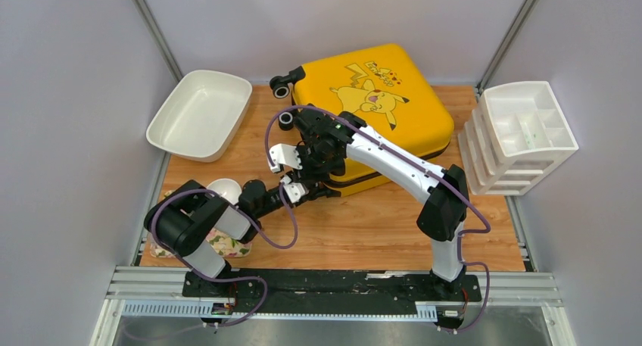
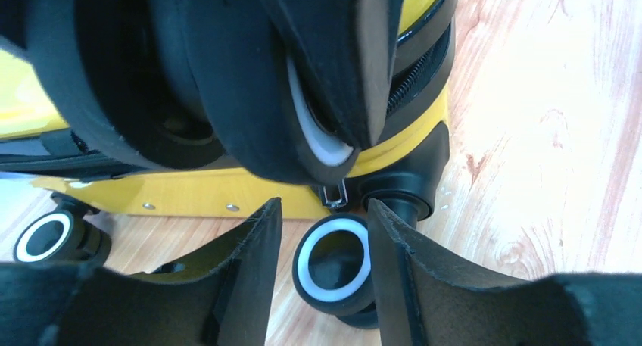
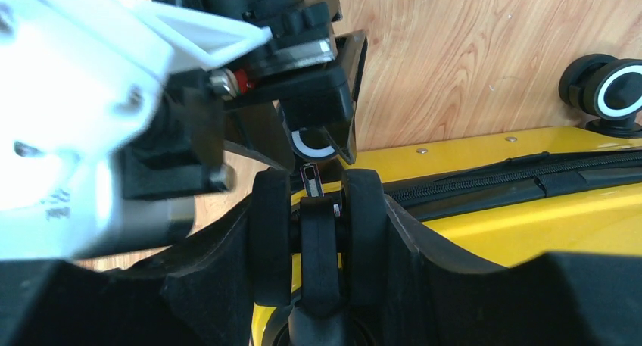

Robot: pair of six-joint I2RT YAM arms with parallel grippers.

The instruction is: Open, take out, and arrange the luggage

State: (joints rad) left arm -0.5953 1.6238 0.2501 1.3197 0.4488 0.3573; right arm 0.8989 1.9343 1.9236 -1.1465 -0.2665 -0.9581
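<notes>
Two grippers crowd one corner of the luggage (image 1: 378, 96), which lies flat, print side up, on the table (image 1: 363, 229) just ahead of them. My right gripper (image 3: 318, 236) is clenched on a black caster wheel (image 2: 327, 143), with the zipper pull (image 3: 310, 181) just past its fingertips. My left gripper (image 2: 325, 210) is released, holding nothing, with a second wheel (image 2: 333, 266) showing in the gap between its parted fingers.
</notes>
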